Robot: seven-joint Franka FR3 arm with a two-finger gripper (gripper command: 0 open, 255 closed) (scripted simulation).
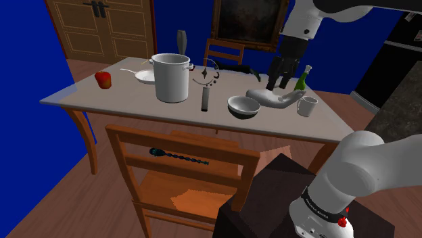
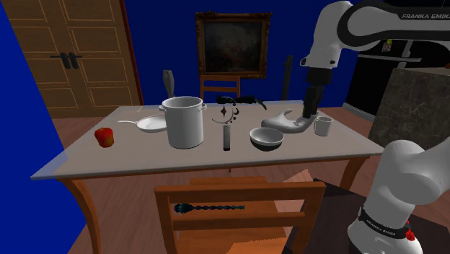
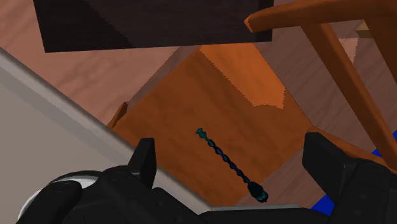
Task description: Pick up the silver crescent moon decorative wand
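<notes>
Wooden chair point(image 1: 181, 177) nearest, dark twisted wand point(image 1: 179, 157) on its seat | table point(image 1: 101, 103): steel pot point(image 1: 170, 78) | crescent moon wand point(image 1: 205, 98) lying flat between pot and bowl point(image 1: 243, 106) | gripper point(image 1: 274, 84) fingers apart, empty, above grey hand-shaped piece point(image 1: 274, 98) | upper arm point(image 2: 375, 22) reads "FRANKA EMIKA"

- Pale curved object point(image 1: 274, 99) lies just under the gripper point(image 1: 274, 85).
- Mug point(image 1: 307, 106) and green bottle point(image 1: 301, 80) stand close beside the gripper.
- Bowl point(image 1: 243, 106) sits near it; tall pot point(image 1: 170, 78) farther off; red object point(image 1: 103, 80) farthest.
- Dark beaded rod point(image 3: 230, 164) lies on the chair seat point(image 3: 191, 95), well below the gripper.
</notes>
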